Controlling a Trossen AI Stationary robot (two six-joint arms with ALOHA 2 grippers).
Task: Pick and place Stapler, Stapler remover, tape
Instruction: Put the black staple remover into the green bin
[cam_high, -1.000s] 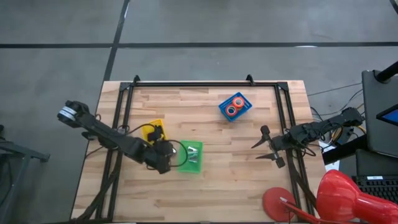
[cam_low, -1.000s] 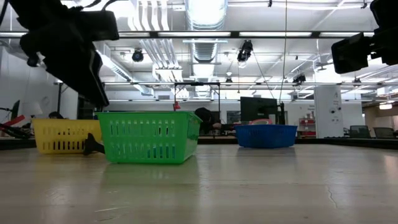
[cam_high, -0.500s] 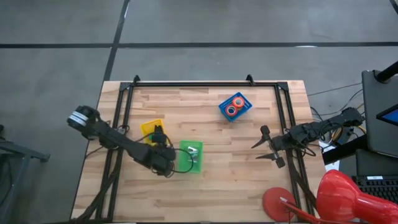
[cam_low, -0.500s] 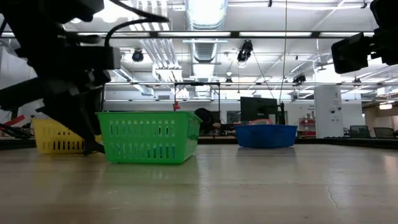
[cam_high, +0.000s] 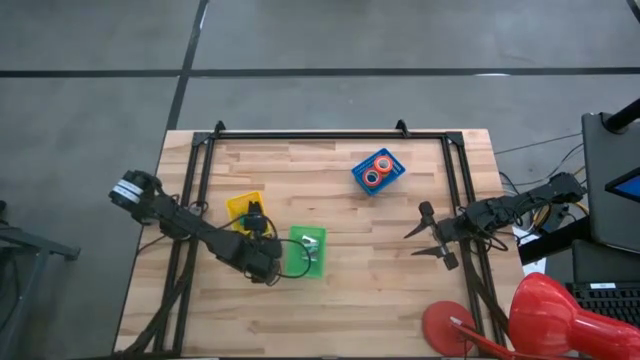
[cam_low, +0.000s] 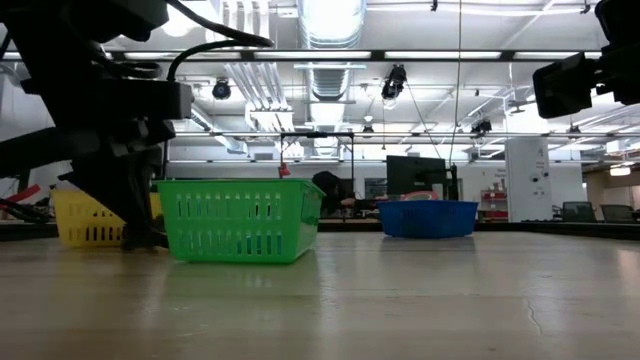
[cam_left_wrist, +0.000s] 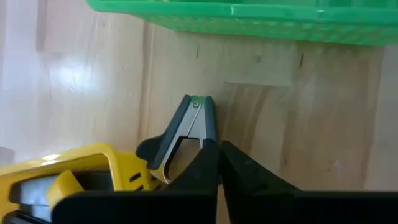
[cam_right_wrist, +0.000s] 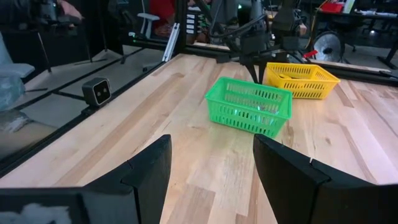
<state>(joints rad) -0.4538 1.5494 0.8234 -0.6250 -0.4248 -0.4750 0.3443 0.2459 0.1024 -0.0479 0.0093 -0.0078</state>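
Observation:
The stapler remover (cam_left_wrist: 186, 127), a dark grey claw with metal arms, lies on the table between the yellow basket (cam_high: 240, 205) and the green basket (cam_high: 306, 252). My left gripper (cam_left_wrist: 219, 163) is down at the table there, shut at the remover's near end. A black stapler (cam_high: 252, 212) lies in the yellow basket. Two orange-red tape rolls (cam_high: 377, 173) sit in the blue basket (cam_high: 362, 180). My right gripper (cam_high: 432, 238) hovers open over the table's right side, holding nothing. My left gripper closes its fingertips (cam_left_wrist: 208, 163) on the near end of one metal arm of the remover (cam_left_wrist: 209, 134). The fingers hide whether that arm lies between them. They come from above, slanting toward the green basket, along the arm. The remover rests on the table.
The green basket holds pale items (cam_high: 312, 246) and stands just beyond the remover. A black frame rail (cam_high: 330, 134) runs along the table's far edge. Bare wood (cam_high: 360, 290) lies near the front edge. A red lamp (cam_high: 545, 320) stands off the near right corner.
My left gripper has come down from above basket height to the table top, into the gap between the yellow and green baskets. The baskets and my right arm have stayed where they were.

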